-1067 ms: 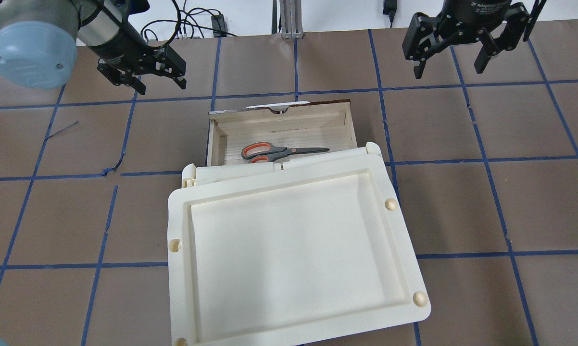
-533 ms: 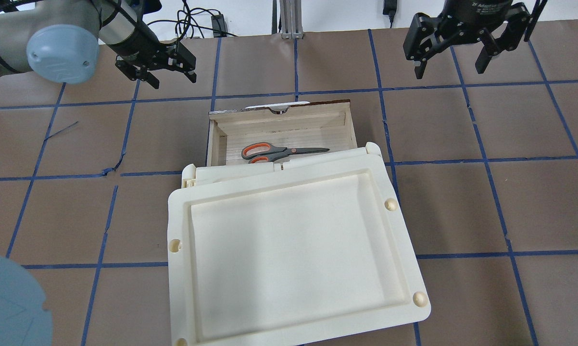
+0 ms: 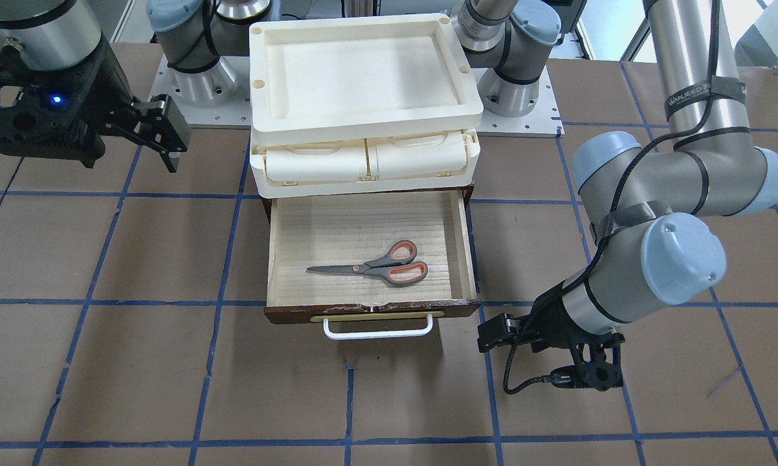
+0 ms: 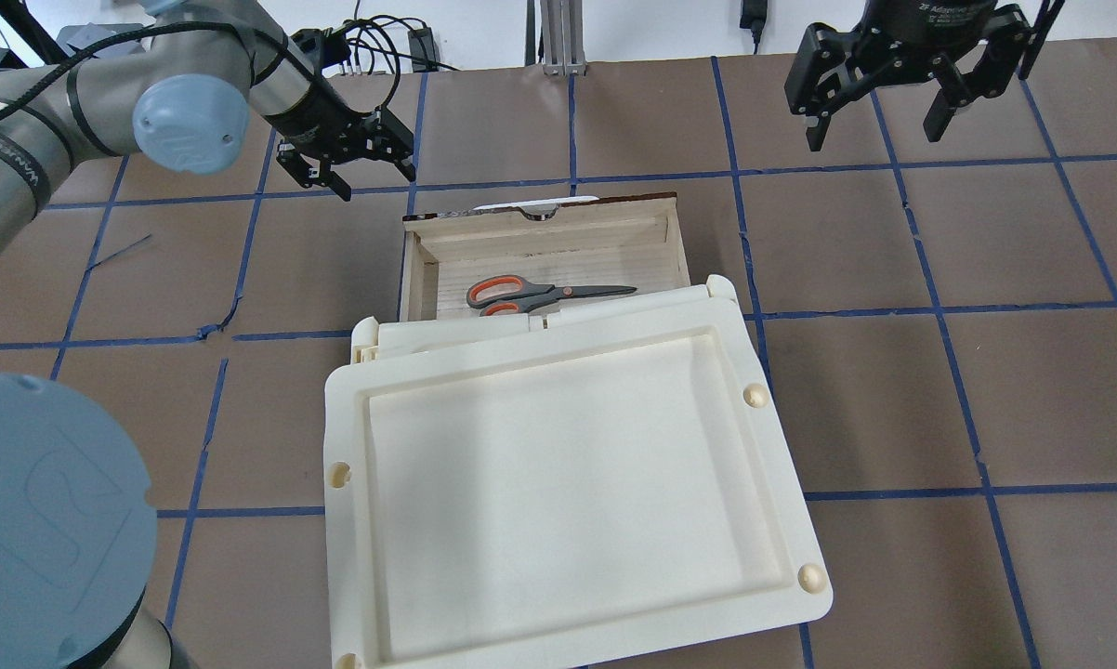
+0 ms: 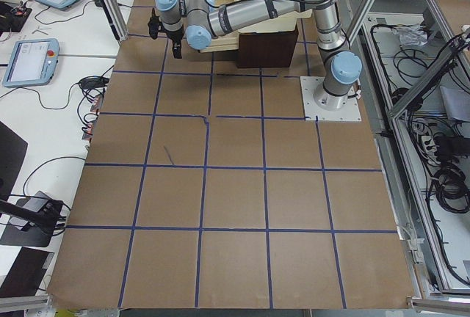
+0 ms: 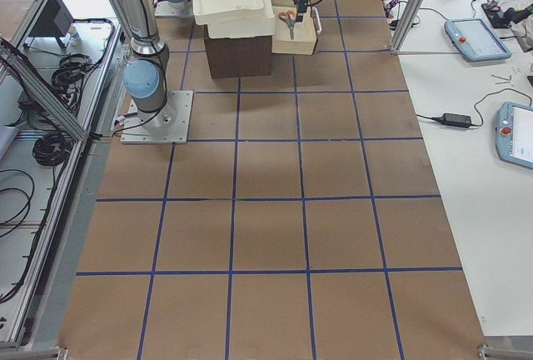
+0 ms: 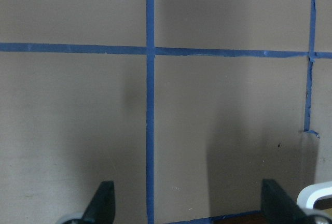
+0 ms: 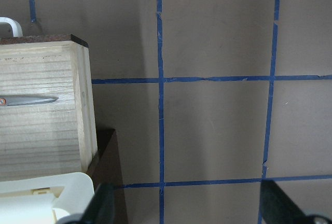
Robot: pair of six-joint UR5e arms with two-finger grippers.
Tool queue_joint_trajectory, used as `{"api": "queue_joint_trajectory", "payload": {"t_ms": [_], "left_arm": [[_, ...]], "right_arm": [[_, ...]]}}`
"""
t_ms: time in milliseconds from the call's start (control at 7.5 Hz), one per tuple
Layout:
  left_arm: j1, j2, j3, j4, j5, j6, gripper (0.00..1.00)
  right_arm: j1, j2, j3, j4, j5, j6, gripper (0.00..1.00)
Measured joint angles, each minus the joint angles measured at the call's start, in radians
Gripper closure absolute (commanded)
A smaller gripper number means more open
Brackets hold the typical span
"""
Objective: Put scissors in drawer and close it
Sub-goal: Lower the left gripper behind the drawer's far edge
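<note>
The scissors [image 3: 376, 266], grey with orange-red loops, lie flat inside the open drawer [image 3: 337, 223], blades pointing to the robot's right; they also show from overhead [image 4: 545, 295]. The drawer's dark front panel carries a white bar handle [image 3: 377, 332]. My left gripper [image 4: 375, 179] is open and empty, low over the table beyond the drawer's front-left corner; its wrist view shows the handle's end [image 7: 317, 195] beside one finger. My right gripper [image 4: 874, 139] is open and empty, high and off to the right of the drawer, whose corner [image 8: 83, 105] shows in its wrist view.
The cream plastic tray unit [image 4: 347, 418] sits on the cabinet above the drawer and overhangs its rear part. Brown table with blue tape grid all around. Cables lie at the table's far edge [image 4: 373, 46].
My left arm has swung to the right, bringing its open gripper closer to the drawer's front-left corner. The right gripper, scissors and drawer have hardly moved.
</note>
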Motion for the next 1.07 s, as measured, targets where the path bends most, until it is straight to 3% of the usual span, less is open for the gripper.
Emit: {"api": "queue_joint_trajectory", "payload": {"t_ms": [1067], "left_arm": [[-0.019, 0.016, -0.009, -0.262, -0.061, -0.035, 0.00]], "right_arm": [[-0.006, -0.004, 0.000, 0.002, -0.003, -0.001, 0.00]]}}
